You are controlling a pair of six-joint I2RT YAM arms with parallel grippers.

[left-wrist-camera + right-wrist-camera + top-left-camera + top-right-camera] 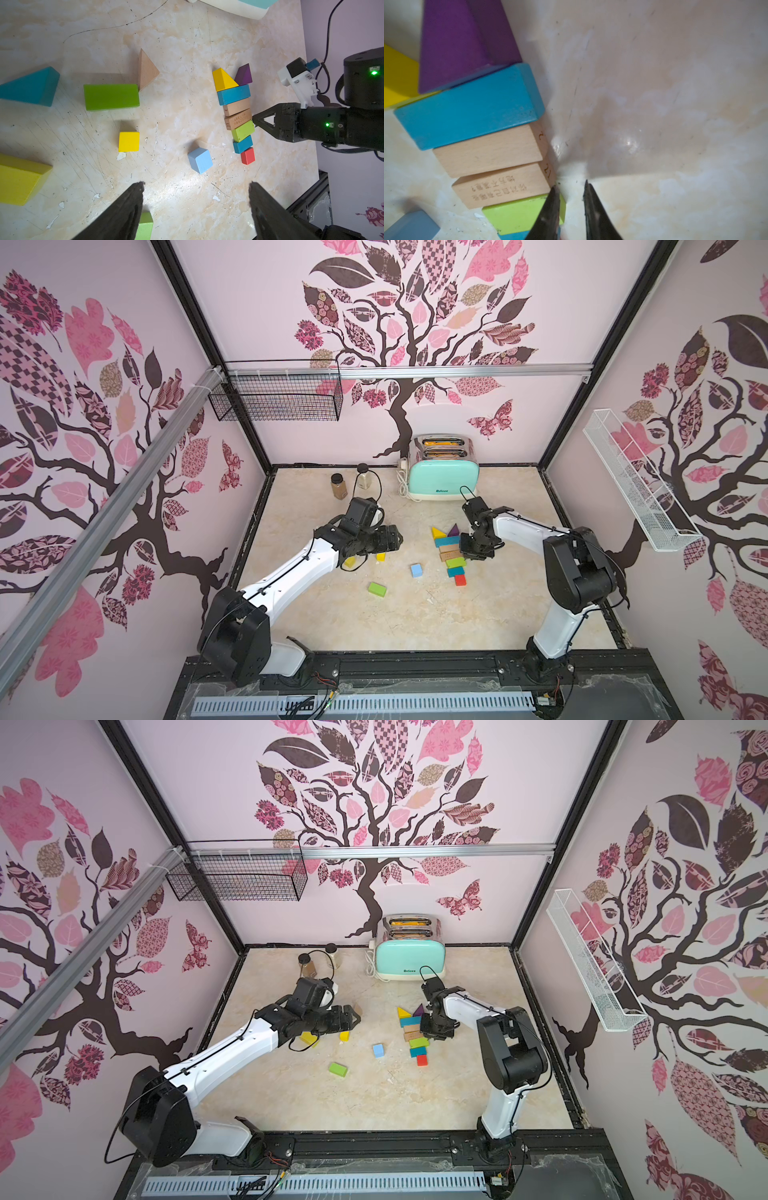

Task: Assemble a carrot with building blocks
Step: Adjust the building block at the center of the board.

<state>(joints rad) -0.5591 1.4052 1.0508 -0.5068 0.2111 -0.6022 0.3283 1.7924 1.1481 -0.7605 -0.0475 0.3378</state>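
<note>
Nearest the camera, a grey cable duct runs along the near edge, with both arm bases just behind it. On the table, right of centre, the building blocks form a row from far to near. A yellow wedge and a purple wedge sit side by side at the far end. Next come a teal bar, a plain tan bar, an engraved tan bar, a green bar and a short teal block. A red cube closes the near end, each block touching the next.

The right tool stands low at the row's right side. It grasps nothing: its jaws are drawn close with a narrow empty gap. One fingertip appears to touch the right end of the green bar where it meets the engraved tan bar.

Left of the row lie loose pieces: a light blue cube, a loose green bar nearer and further left, and a yellow cube. The left wrist view also shows a lime bar with a tan wedge touching its end, and a teal wedge. The left tool hovers above the table left of the row, released, jaws wide and empty.

At the far side stand a mint toaster and two spice jars.
</note>
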